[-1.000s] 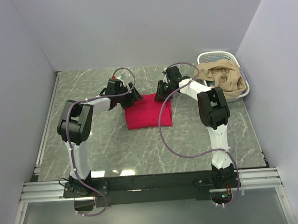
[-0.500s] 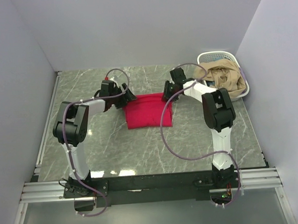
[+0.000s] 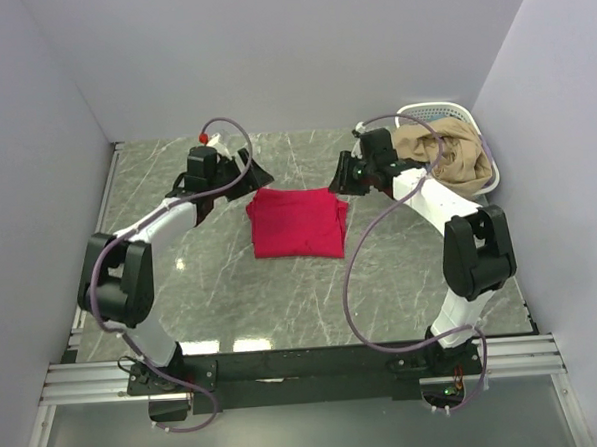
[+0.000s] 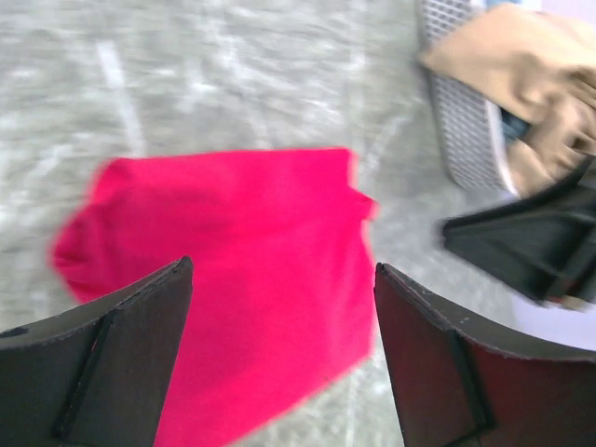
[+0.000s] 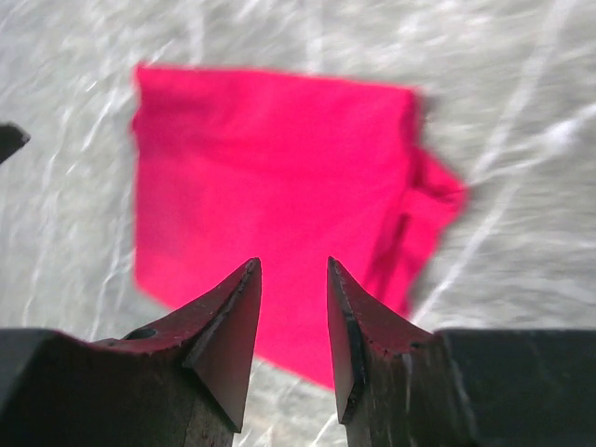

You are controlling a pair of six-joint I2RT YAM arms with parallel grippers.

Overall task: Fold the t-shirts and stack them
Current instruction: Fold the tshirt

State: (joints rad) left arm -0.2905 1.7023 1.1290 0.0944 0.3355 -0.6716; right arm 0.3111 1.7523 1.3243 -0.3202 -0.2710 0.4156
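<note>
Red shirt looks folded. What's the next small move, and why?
Probably lower both tools to the red shirt and take hold of its edges. The red shirt lies folded on the table. The left tool, wide open, and the right tool both hang clear of it, empty.

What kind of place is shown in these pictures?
Most likely a robot test booth: plain walls close in a marble-pattern table, a left arm and a right arm are bolted to a metal rail, and a folded red t-shirt lies there, a white basket of cloth in the corner.
</note>
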